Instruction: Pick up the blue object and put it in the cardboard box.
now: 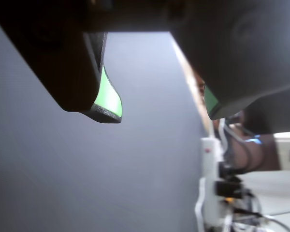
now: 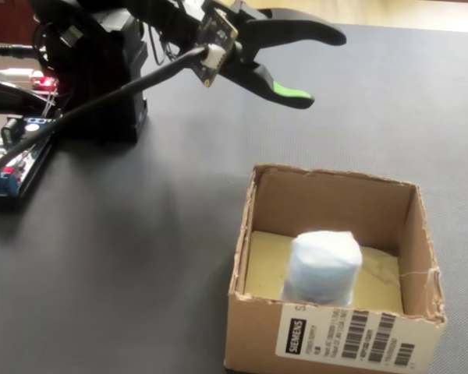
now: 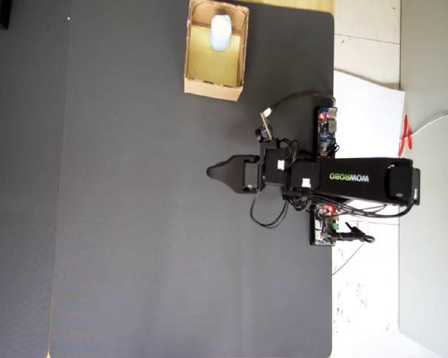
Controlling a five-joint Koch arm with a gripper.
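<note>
The blue object [image 2: 324, 265] is a pale blue, soft lump standing on the yellowish floor inside the cardboard box [image 2: 327, 343]. The overhead view shows the blue object [image 3: 219, 32] at the far end of the box [image 3: 213, 88]. My gripper [image 2: 325, 68] hangs open above the dark mat, well behind and to the left of the box in the fixed view, holding nothing. In the wrist view the gripper [image 1: 162, 113] shows two green-padded fingers set wide apart with only bare mat between them. In the overhead view the gripper [image 3: 209, 173] points left, far below the box.
The arm's black base [image 2: 101, 70] stands at the mat's back left, with circuit boards [image 2: 12, 156] and cables beside it. In the overhead view boards [image 3: 326, 130] lie on the mat's right edge. A white power strip [image 1: 210, 183] lies past the mat edge.
</note>
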